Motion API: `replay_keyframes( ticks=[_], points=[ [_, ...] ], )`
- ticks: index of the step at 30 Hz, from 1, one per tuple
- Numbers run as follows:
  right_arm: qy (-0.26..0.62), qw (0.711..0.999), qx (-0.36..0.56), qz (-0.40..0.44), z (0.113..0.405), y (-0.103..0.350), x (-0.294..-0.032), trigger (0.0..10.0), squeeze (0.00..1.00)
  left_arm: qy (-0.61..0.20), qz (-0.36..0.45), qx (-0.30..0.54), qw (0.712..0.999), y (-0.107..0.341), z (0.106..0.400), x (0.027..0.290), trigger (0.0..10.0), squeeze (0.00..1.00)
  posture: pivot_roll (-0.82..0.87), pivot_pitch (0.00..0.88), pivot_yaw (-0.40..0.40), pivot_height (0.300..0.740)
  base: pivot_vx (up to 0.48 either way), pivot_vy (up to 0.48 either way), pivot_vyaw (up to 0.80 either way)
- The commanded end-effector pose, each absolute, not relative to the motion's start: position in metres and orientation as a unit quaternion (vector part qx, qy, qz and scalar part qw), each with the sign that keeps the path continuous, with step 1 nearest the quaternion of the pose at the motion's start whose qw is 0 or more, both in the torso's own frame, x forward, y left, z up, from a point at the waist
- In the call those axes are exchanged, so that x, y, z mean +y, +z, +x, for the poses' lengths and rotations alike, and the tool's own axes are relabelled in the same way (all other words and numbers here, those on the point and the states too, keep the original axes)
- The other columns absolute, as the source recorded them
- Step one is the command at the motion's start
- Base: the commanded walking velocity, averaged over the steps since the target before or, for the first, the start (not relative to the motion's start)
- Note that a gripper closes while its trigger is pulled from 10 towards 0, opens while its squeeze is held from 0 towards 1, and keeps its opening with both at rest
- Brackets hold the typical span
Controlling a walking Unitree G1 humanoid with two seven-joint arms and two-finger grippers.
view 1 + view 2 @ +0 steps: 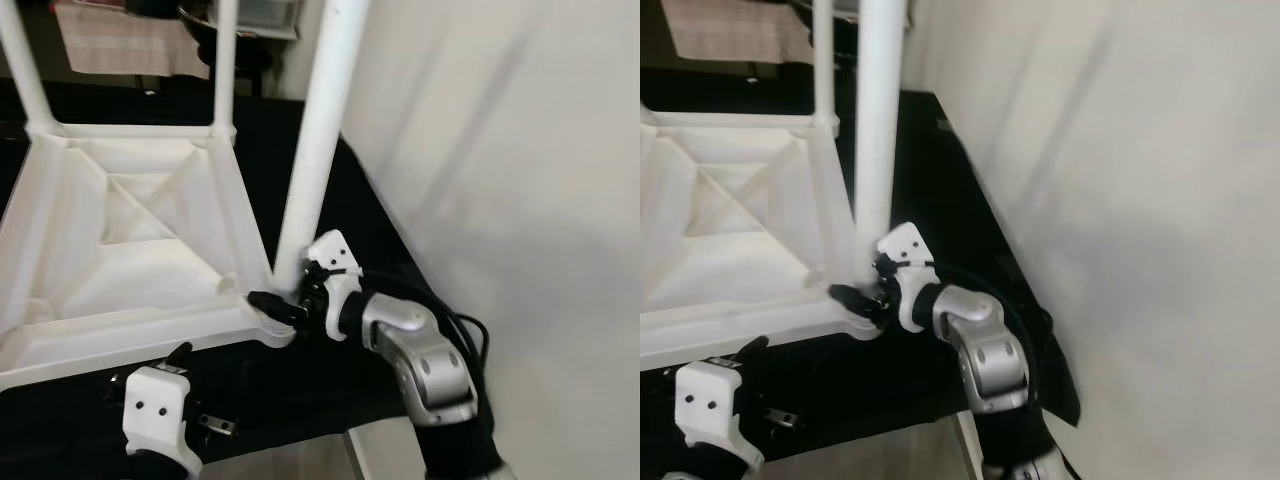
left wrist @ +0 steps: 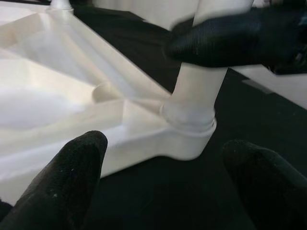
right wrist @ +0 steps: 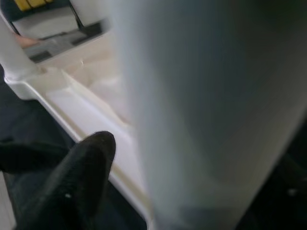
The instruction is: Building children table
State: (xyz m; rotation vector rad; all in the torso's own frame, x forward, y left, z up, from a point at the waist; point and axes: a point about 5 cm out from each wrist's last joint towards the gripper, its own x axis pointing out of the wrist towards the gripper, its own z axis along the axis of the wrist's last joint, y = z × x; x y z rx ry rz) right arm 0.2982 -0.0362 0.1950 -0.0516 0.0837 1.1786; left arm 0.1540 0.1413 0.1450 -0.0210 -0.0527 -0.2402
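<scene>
A white children's table [image 1: 120, 250] lies upside down on a black mat, its legs pointing up. The nearest leg [image 1: 315, 140] stands in the front right corner socket [image 2: 189, 120]. My right gripper [image 1: 285, 300] is open around the base of this leg, one black finger [image 2: 225, 40] crossing in front of it. In the right wrist view the leg [image 3: 211, 115] sits a little apart from the finger [image 3: 81, 177]. My left gripper [image 2: 172, 191] is open, low in front of the table's near edge, pointing at the same corner and touching nothing.
A white wall [image 1: 500, 150] rises close on the right. The black mat [image 1: 300, 380] ends at pale floor [image 1: 300, 460] near my body. Two more legs [image 1: 225, 60] [image 1: 22, 60] stand at the far corners. A striped cloth [image 1: 110, 40] hangs behind.
</scene>
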Motion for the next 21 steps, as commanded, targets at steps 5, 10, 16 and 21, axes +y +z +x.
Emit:
replay_keyframes(
  ticks=[5, 10, 16, 21],
  points=[
    [0.714, 0.694, -0.013, -0.093, 0.315, 0.214, -0.028, 10.0, 0.05, -0.119, -0.009, -0.017, 0.993, 0.141, 0.152, 0.139, 10.0, 0.00, 0.03, 0.126, -0.203, 0.740, 0.000, 0.000, 0.00],
    [0.771, 0.624, -0.003, -0.125, 0.322, 0.225, -0.019, 10.0, 0.00, -0.117, -0.008, -0.018, 0.993, 0.142, 0.151, 0.139, 10.0, 0.00, 0.04, 0.135, -0.209, 0.740, 0.000, 0.000, 0.00],
    [0.787, 0.605, 0.004, -0.120, 0.321, 0.228, -0.017, 10.0, 0.00, -0.117, -0.007, -0.018, 0.993, 0.142, 0.150, 0.138, 10.0, 0.00, 0.05, 0.139, -0.210, 0.740, 0.000, 0.000, 0.00],
    [0.812, 0.572, 0.003, -0.114, 0.327, 0.231, -0.017, 0.0, 0.00, -0.117, -0.007, -0.018, 0.993, 0.143, 0.148, 0.137, 10.0, 0.00, 0.05, 0.149, -0.209, 0.740, 0.000, 0.000, 0.00]
  ],
)
